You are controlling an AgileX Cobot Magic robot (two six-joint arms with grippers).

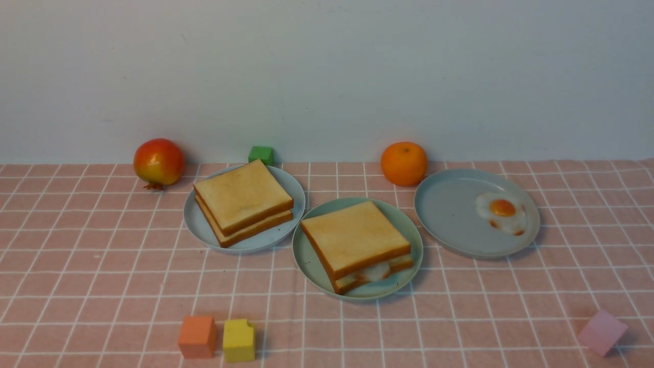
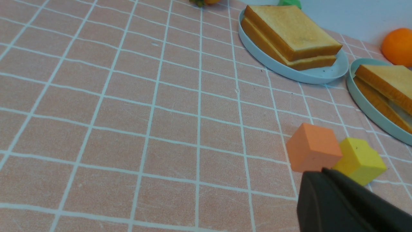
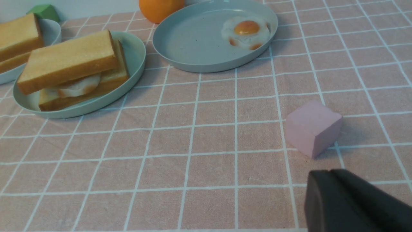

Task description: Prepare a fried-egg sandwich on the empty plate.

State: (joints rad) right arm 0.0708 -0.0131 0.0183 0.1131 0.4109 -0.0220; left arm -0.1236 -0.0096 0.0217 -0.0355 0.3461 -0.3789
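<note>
Surface (image 1: 102, 266): covered by a pink cloth with a white grid, against a pale wall.
Grey-blue plate, right (image 1: 449, 214): holds a bare fried egg (image 1: 502, 210) towards its right side.
Mint-green plate (image 1: 309, 255): middle of the three, nearest the robot, just beside both other plates.
Grey-blue plate, left (image 1: 196, 222): carries an egg-less pile of two toast slices (image 1: 242, 199).
Fried-egg sandwich (image 1: 355, 243): lies on the mint-green plate, two toast slices with white egg showing at the near right edge between them.
Pomegranate (image 1: 159, 162): far left, near the wall.
Orange (image 1: 403, 163): at the back, between the middle and right plates.
Pink block (image 1: 602, 331): near right, well apart from the plates.
Orange block (image 1: 197, 336) and yellow block (image 1: 238, 340): near left, just beside each other.
Green block (image 1: 261, 154): behind the left plate.
Left end effector (image 2: 325, 172): closed, holding nothing, above the cloth near the orange and yellow blocks.
Right end effector (image 3: 331, 174): dark tip near the pink block, jaws together and empty.
</note>
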